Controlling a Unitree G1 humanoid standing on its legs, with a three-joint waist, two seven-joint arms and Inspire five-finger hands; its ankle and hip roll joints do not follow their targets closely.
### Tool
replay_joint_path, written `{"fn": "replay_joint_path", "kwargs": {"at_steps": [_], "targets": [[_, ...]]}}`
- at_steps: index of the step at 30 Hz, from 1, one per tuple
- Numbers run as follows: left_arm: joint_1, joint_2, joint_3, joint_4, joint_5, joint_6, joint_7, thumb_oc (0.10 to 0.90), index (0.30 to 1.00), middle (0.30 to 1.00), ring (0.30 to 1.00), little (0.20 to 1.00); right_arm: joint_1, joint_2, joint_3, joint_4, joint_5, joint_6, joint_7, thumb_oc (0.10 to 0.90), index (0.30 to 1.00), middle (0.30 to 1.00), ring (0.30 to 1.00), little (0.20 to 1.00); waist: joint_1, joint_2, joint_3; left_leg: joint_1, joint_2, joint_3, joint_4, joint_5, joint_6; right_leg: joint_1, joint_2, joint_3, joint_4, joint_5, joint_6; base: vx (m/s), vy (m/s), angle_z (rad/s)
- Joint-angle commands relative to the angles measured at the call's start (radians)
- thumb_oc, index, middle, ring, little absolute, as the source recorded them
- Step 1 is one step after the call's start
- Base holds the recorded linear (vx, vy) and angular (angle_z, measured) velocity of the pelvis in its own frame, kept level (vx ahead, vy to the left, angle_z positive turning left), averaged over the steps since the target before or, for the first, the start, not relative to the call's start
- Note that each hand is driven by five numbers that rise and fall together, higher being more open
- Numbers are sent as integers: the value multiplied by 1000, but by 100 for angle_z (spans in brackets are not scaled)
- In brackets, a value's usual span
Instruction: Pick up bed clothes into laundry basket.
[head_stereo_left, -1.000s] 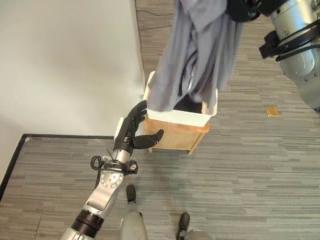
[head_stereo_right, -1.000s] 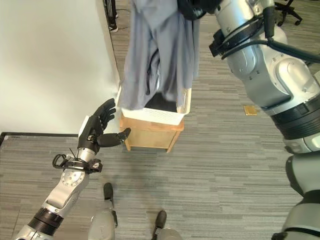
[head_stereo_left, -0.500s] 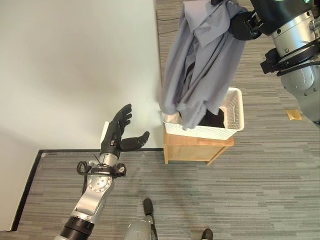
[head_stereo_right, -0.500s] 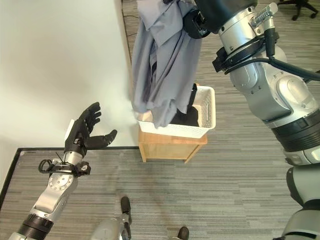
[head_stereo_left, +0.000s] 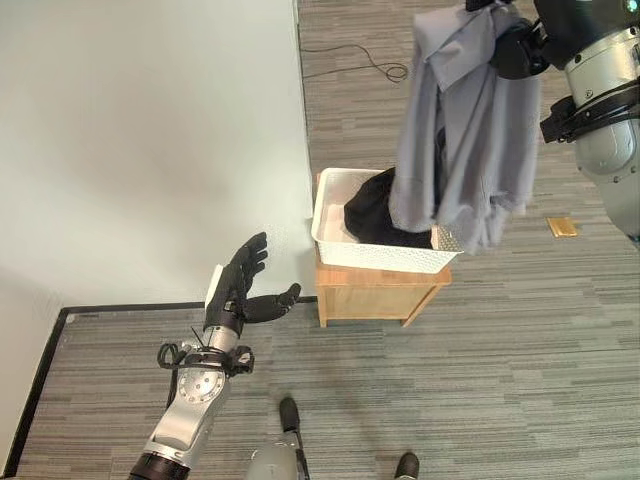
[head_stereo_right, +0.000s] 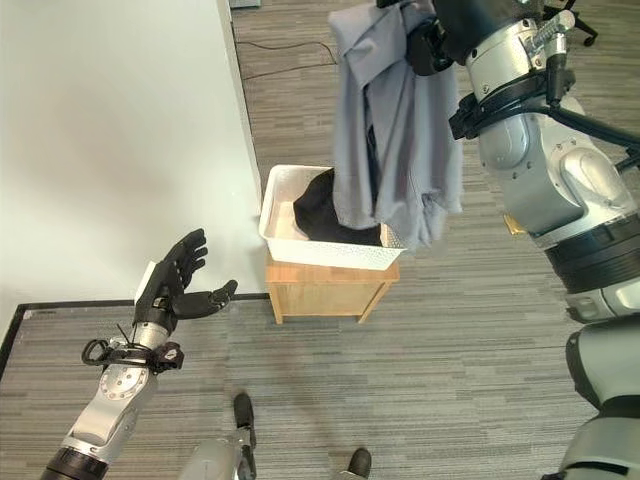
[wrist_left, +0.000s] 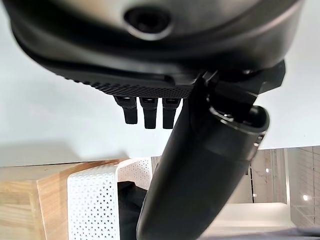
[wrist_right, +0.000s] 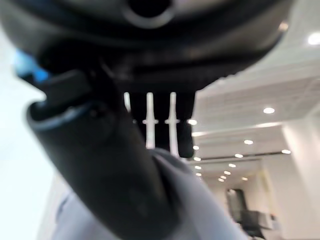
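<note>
The grey garment (head_stereo_right: 395, 130) hangs in long folds from the right hand (head_stereo_right: 432, 40), held high; its lower hem dangles over the right-hand end of the white laundry basket (head_stereo_right: 325, 250), partly past that rim, and does not visibly rest inside. Half a second ago the cloth draped over the basket's left-hand end, hiding that corner; now that corner is uncovered and the cloth hangs across the opposite end. The whole scene has also shifted in the head views, so the camera has moved too. In the right wrist view the fingers (wrist_right: 165, 120) and thumb close on grey fabric, so this hand is clamped on the garment.

A dark piece of clothing (head_stereo_left: 375, 215) lies heaped in the basket, against its far side. The basket sits on a small wooden stand (head_stereo_left: 370, 290), covering its top.

The left hand (head_stereo_right: 170, 285) is raised near the white wall (head_stereo_left: 150, 140), well apart from the basket, fingers spread and straight, thumb out, holding nothing, much as before.

The floor (head_stereo_left: 480, 370) is grey striped planking; a black line (head_stereo_left: 45, 360) borders it at the wall's foot. A small tan object (head_stereo_left: 562, 227) lies on the floor beyond the stand.
</note>
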Motion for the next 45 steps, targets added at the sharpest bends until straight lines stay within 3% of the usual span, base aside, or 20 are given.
{"fn": "replay_joint_path", "kwargs": {"at_steps": [1, 19, 33, 37, 38, 39, 45], "targets": [[-50, 22, -10, -80, -18, -98, -10, 800, 900, 900, 900, 900, -304, 19, 13, 49, 30, 7, -70, 400, 300, 300, 300, 300, 37, -12, -122, 40, 77, -40, 0, -94, -66, 32, -14, -20, 4, 1, 32, 0, 0, 0], [-57, 17, -23, -41, -38, -90, -27, 800, 900, 900, 900, 900, -344, 80, 34, 105, -6, 36, -63, 400, 300, 300, 300, 300, 57, -26, -102, -5, 64, -63, 0, -96, -58, 6, -25, -34, 4, 19, 40, -1, 1, 1], [-126, 13, -27, -35, -34, -98, 5, 800, 900, 900, 900, 900, -207, 104, -26, 62, -83, 61, -45, 400, 300, 300, 300, 300, 90, -43, 9, -119, 76, -86, 0, -65, -60, -89, -20, -32, 4, 39, 34, -66, -7, 5], [-163, 4, -36, -17, -27, -100, 28, 800, 900, 900, 900, 900, -158, 145, -45, 66, -88, 69, -46, 400, 300, 300, 300, 300, 95, -45, 51, -153, 83, -86, 0, -57, -62, -122, -18, -29, 4, 49, 34, -62, 2, -2], [-171, 3, -39, -14, -26, -99, 27, 800, 900, 900, 900, 900, -141, 156, -46, 60, -96, 71, -32, 480, 420, 420, 420, 420, 97, -48, 58, -158, 84, -86, 0, -56, -62, -127, -19, -30, 4, 52, 34, 0, 0, 0], [-176, 2, -42, -13, -27, -99, 27, 800, 900, 900, 900, 900, -129, 164, -51, 55, -106, 77, -23, 800, 900, 900, 900, 900, 99, -50, 62, -164, 85, -87, 0, -53, -62, -132, -20, -31, 4, 54, 34, 0, 0, 0], [-232, -1, -71, 3, -21, -94, 27, 800, 900, 900, 900, 900, -125, 187, -42, 73, -144, 106, 1, 800, 900, 900, 900, 900, 104, -55, 85, -199, 84, -96, 0, -42, -67, -158, -21, -35, 4, 63, 34, -22, -4, 2]]}}
